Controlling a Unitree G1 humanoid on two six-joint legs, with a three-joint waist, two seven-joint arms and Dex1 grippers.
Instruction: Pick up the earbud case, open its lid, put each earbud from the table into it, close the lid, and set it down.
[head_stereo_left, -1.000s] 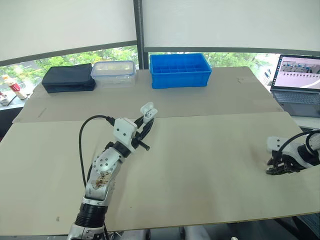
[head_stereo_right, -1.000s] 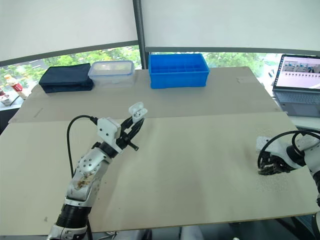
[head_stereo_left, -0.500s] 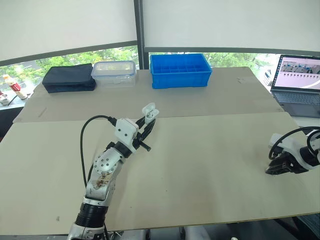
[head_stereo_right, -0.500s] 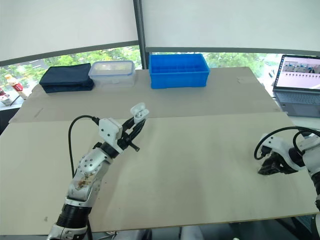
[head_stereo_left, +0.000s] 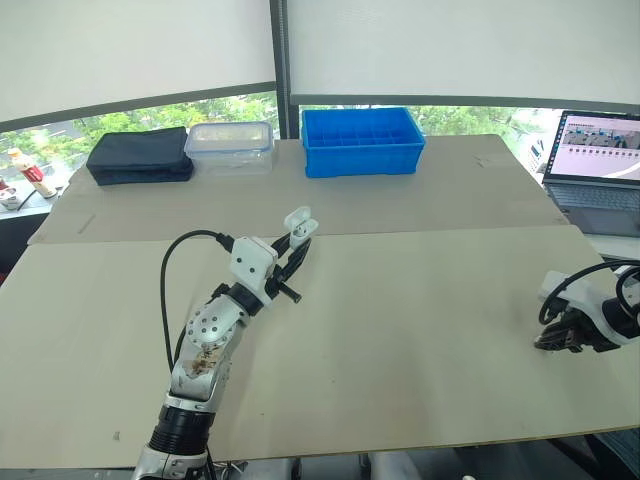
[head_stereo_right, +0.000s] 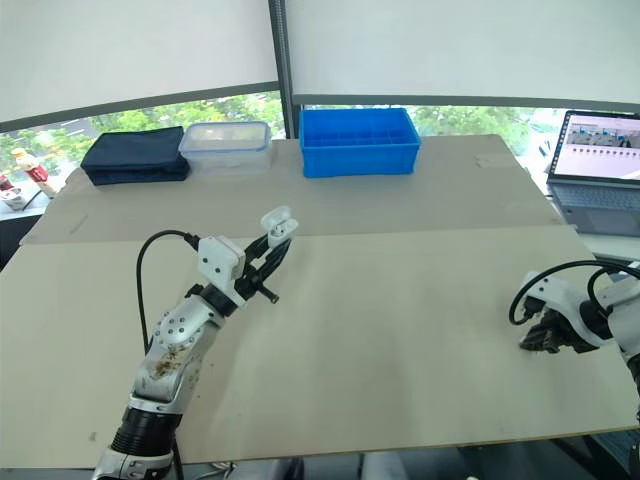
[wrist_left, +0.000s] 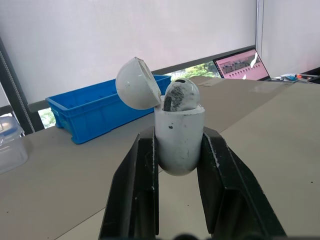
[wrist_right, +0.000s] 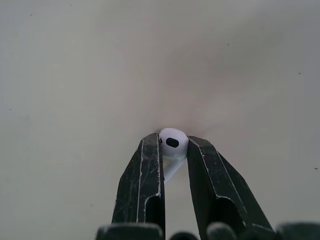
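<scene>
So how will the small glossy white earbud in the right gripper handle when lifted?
Likely rigid and light: the earbud is tiny, hard-looking plastic. Its rounded glossy head sits at the right gripper's fingertips, so it may slip or pivot. Dropped, it could roll.

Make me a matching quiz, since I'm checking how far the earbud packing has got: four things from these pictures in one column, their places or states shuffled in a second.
Column one:
1. earbud case
2. earbud
3. blue bin
4. laptop

Column two:
A. pinched in the right end effector, down at the table
B. far side of the table, middle
C. held up in the left end effector, lid open
D. at the far right, screen lit

Pairs: 1-C, 2-A, 3-B, 4-D
</scene>
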